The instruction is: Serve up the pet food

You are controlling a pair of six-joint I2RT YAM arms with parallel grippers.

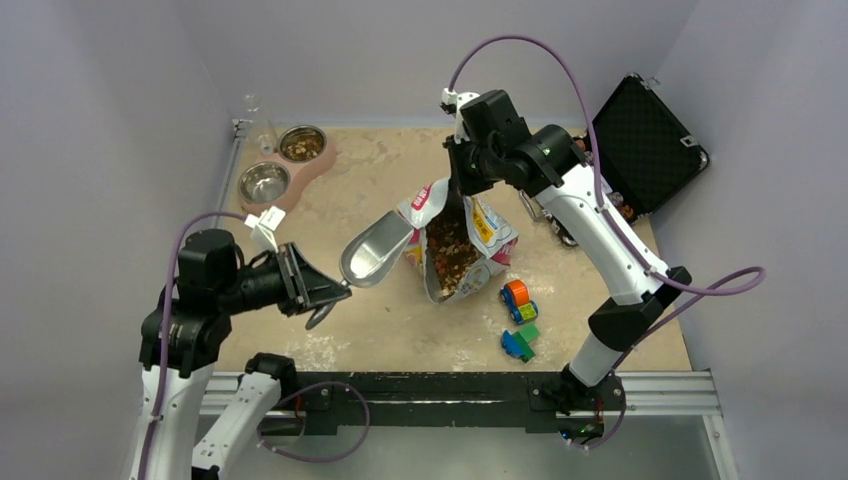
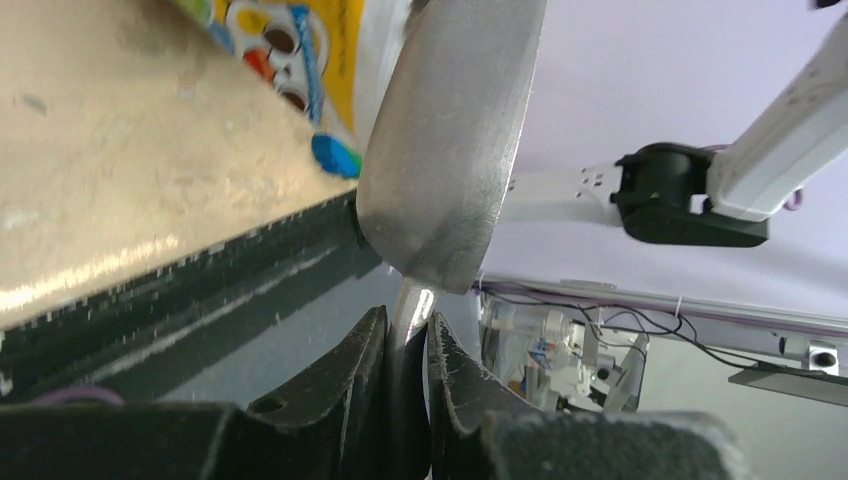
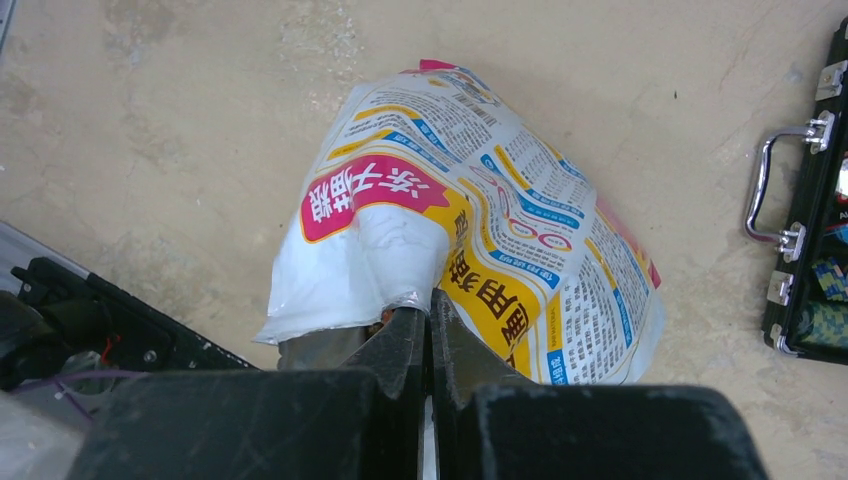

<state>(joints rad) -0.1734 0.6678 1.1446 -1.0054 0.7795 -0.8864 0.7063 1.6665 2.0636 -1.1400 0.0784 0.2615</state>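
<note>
Top external view: the pet food [image 1: 450,252] is seen as a heap of small pellets, mostly brown with some lighter specks, lying inside an opened bag [image 1: 492,232] near the middle of the table [image 1: 380,340]. The bag is crinkly and white, with yellow and red panels and dense blue print. Its mouth is turned upward, so the pellets are exposed to this camera.

The upper rim of the bag is pinched by the right gripper [image 1: 462,190]. In the right wrist view the two fingers are pressed almost together, with only the thin plastic edge caught between them.

A metal scoop [image 1: 375,255] is held by its handle in the left gripper [image 1: 335,292]. In the left wrist view the fingers are closed tightly onto the narrow handle. The bowl of the scoop is tilted and lies just beside the left edge of the bag's mouth. No pellets can be made out in the scoop.

At the far left of the table a pink stand [image 1: 325,160] carries two steel bowls. Brown contents resembling the pellets are seen in the far bowl [image 1: 302,143], and bare steel in the near bowl [image 1: 264,182].

A toy car [image 1: 517,298] and coloured blocks [image 1: 520,342] lie near the bag on the right.
</note>
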